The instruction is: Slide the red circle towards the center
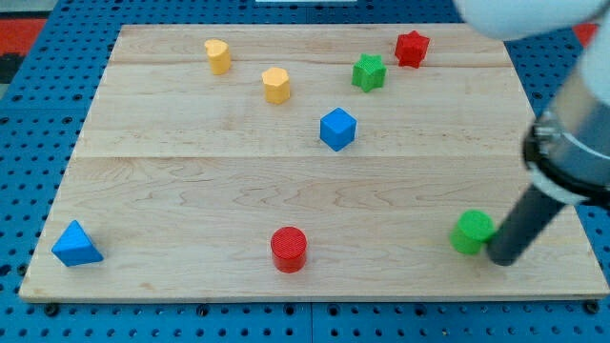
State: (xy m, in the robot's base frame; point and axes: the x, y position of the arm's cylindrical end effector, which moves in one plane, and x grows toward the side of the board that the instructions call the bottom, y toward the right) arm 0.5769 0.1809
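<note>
The red circle [288, 249] lies near the bottom edge of the wooden board [191, 181], a little left of middle. My tip [500, 259] rests at the lower right, just right of a green round block [472, 232] and touching or nearly touching it. The tip is far to the right of the red circle.
A blue cube [337, 129] sits near the centre. A green star [368, 72] and a red star [412, 49] are at the top right. Two yellow blocks [218, 56] [275, 85] are at the top. A blue triangle [75, 245] is at the bottom left.
</note>
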